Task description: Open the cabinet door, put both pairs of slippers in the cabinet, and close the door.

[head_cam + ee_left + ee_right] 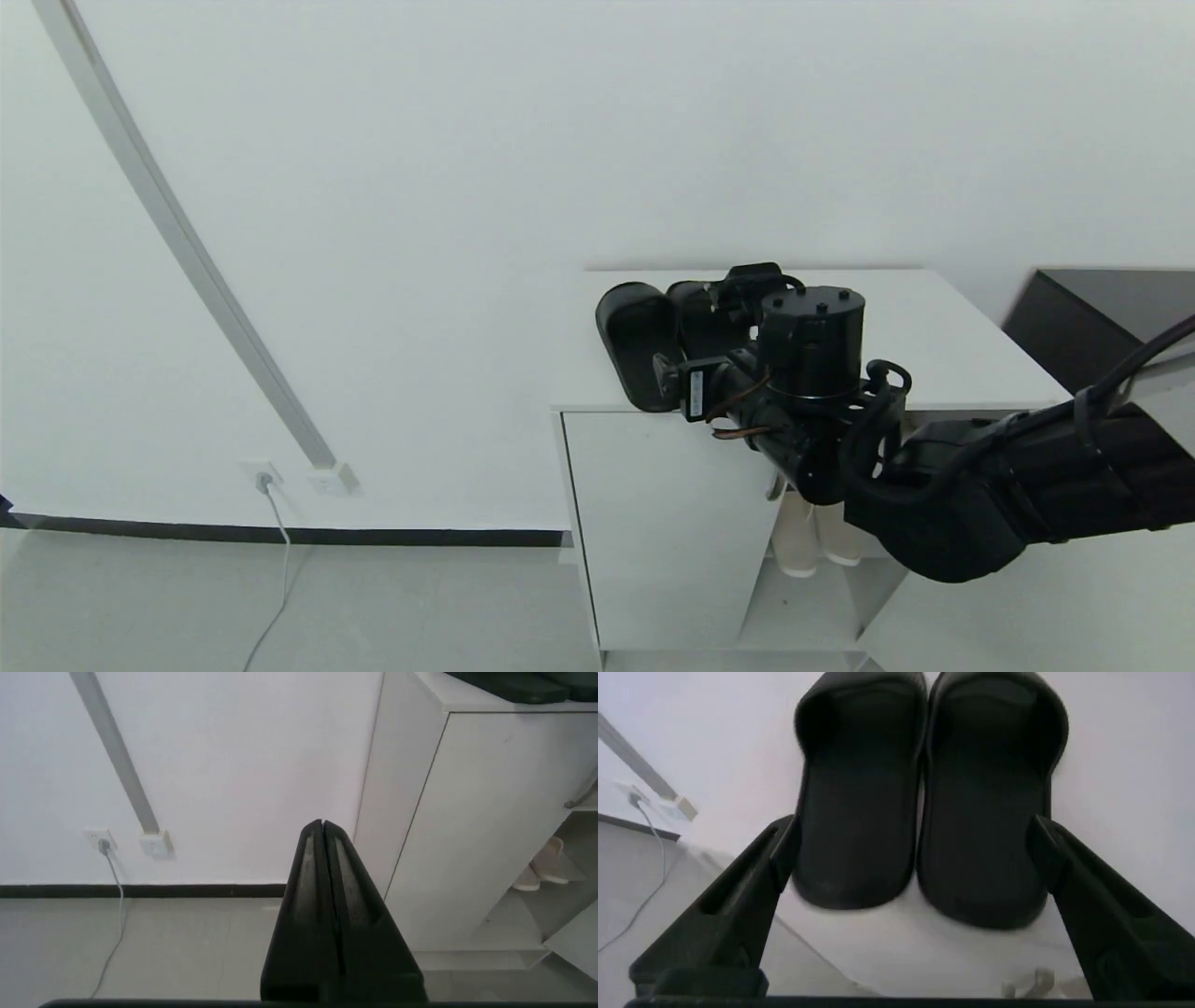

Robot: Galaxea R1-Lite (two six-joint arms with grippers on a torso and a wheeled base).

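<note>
Resting on white cabinet top: black slippers | wall socket | grey floor

grey conduit slants down wall; white cable plugged into socket near its foot.

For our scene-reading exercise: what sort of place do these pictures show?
Probably an indoor room, perhaps an entryway: a white cabinet against a bare wall, black slippers on top, a wall socket low down.
</note>
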